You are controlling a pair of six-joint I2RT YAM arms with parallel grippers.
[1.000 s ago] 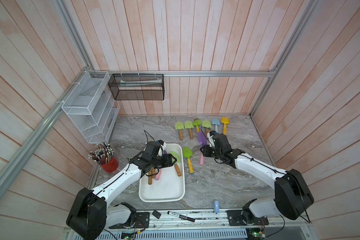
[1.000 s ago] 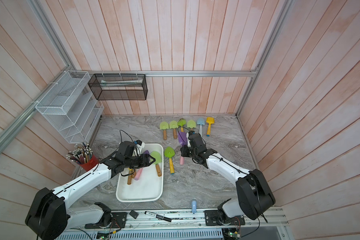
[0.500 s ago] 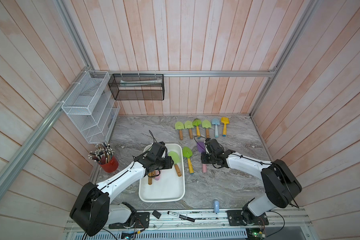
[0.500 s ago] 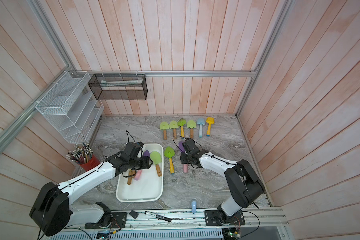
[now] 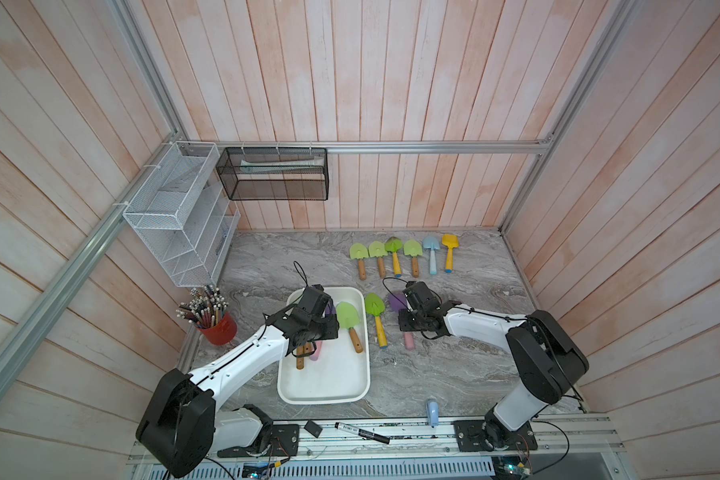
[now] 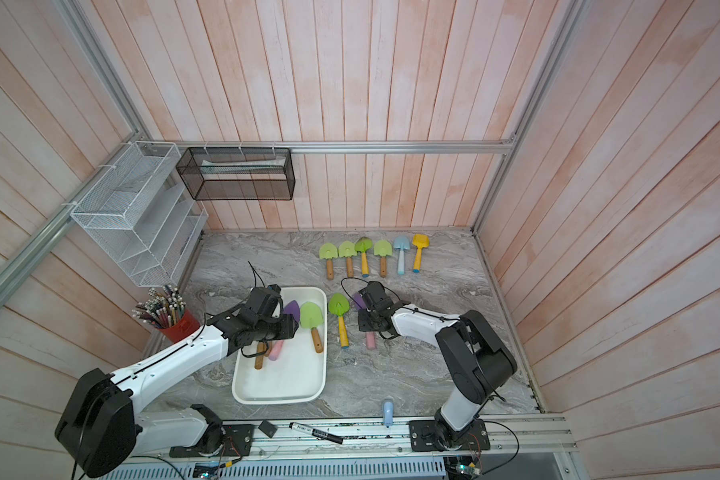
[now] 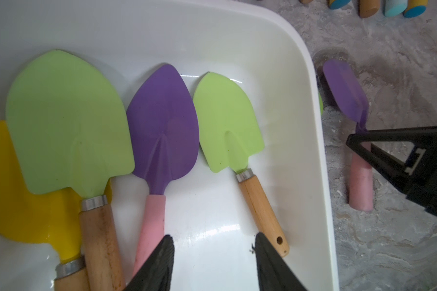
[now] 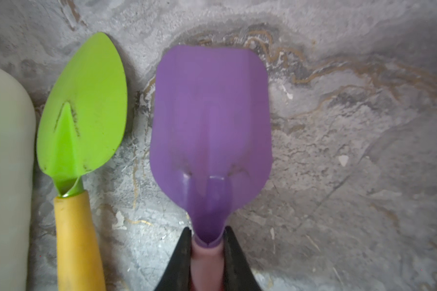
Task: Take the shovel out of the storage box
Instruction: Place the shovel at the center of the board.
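The white storage box holds several shovels. In the left wrist view these are a yellow one, a big green one, a purple pink-handled one and a smaller green wooden-handled one. My left gripper hangs open over the box floor, between the pink handle and that wooden handle, holding nothing. Outside the box, my right gripper is shut on the neck of a purple square-bladed shovel. It is held low at the marble table.
A green shovel with a yellow handle lies between the box and the held shovel. Several shovels line the back. A red pencil cup stands left. A white wire rack and a black mesh basket hang on the walls. A marker lies on the front rail.
My right gripper has carried the purple square shovel forward and down beside the yellow-handled green one. My left gripper's jaws have narrowed a little over the box.
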